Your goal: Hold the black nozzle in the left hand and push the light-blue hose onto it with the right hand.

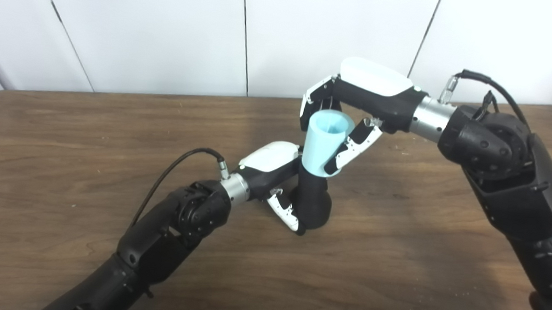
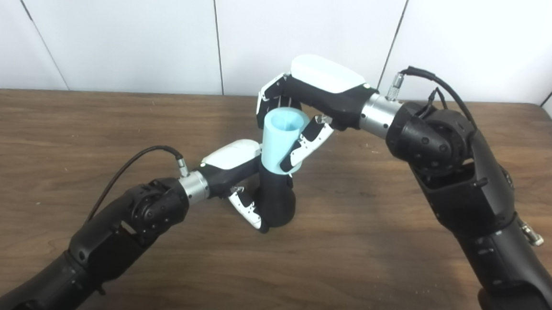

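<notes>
Both parts are being held near the middle of the table (image 1: 67, 128): the nozzle (image 1: 312, 203) is being clasped by the left hand (image 1: 275, 174), its base touching the wood, while the hose (image 1: 323, 146) is being pinched between the right hand's (image 1: 355, 107) fingers (image 1: 350, 152) and thumb. The hose's long axis is being kept nearly upright, slightly tilted, open mouth upward and lower end over the nozzle's top. If pushed off-axis, the hose could be jammed or the nozzle twisted loose.
</notes>
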{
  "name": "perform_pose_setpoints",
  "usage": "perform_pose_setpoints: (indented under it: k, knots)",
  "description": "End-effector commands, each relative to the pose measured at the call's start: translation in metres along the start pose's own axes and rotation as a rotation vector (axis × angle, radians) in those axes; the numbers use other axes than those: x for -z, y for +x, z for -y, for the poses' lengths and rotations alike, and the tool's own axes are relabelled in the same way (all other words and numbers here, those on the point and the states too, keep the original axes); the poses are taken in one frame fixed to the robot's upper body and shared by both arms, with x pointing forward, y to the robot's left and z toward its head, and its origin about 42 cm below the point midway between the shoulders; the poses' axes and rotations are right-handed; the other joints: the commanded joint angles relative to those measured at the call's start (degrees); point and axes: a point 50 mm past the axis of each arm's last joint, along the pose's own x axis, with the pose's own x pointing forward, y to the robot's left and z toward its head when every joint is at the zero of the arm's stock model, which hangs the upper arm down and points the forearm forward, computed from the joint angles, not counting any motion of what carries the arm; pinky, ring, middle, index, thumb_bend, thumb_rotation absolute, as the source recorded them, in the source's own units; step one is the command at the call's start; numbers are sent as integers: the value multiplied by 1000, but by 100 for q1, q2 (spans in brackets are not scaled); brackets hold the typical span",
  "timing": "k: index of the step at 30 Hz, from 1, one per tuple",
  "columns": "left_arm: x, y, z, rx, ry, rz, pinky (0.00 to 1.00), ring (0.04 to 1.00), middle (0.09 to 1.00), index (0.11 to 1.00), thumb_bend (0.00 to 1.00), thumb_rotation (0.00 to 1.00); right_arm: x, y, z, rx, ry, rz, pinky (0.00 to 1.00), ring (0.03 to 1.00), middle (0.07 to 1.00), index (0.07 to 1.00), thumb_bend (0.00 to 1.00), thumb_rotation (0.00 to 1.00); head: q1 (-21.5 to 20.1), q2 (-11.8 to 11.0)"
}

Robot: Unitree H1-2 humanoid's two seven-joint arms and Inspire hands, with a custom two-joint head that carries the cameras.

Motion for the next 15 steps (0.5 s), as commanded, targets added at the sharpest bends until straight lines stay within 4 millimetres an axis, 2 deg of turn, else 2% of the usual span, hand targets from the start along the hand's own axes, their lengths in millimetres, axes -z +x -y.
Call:
perform_pose_setpoints:
  k: [1, 5, 15]
  knots:
    - [12, -9, 48, 234, -29, -79, 1000, 602, 488, 482, 526, 0, -6, 2, 4, 10, -37, 18, 370, 459, 510, 486, 501, 0, -9, 16]
    - [13, -10, 48, 234, -29, -78, 1000, 602, 481, 484, 527, 0, -6, 1, 8, 9, -48, 21, 370, 459, 510, 486, 501, 0, -23, 27]
    - [14, -11, 50, 237, -26, -82, 1000, 600, 478, 485, 527, 0, -21, 1, 41, 32, -71, 40, 366, 456, 507, 488, 501, 0, -45, 29]
